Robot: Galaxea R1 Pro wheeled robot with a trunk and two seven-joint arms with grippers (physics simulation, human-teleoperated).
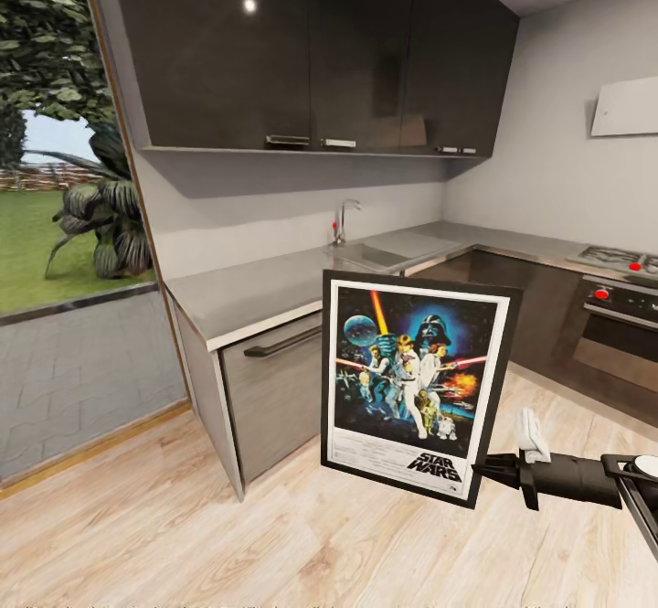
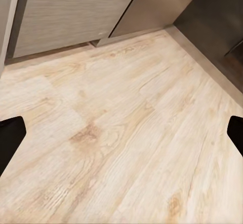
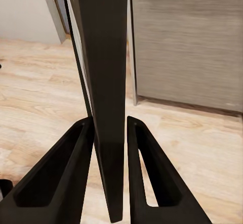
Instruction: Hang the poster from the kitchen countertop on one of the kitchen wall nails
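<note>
- The poster (image 1: 416,384) hangs in the air at about 5 o'clock from the centre of the head view, off the kitchen countertop (image 1: 274,288) and in front of the dark lower cabinets.
- Its long axis runs nearly upright, tipped a little: the top edge leans toward 1 o'clock and the "STAR WARS" lettering sits at the low end, reading right way up. The printed face looks toward the camera.
- The right gripper (image 1: 487,471) reaches in from 3 o'clock and is clamped on the poster's lower right corner; in the right wrist view the two black fingers (image 3: 66,183) press on either side of the thin frame edge (image 3: 106,107), which runs straight away from the camera.
- The left gripper (image 2: 121,133) points down at the pale wood floor (image 2: 116,133); its dark fingertips (image 2: 10,135) sit far apart at opposite edges of that view, with nothing between them.
- The countertop lies behind the poster at 11 o'clock, with its sink and steel tap (image 1: 343,219) at 12 o'clock.
</note>
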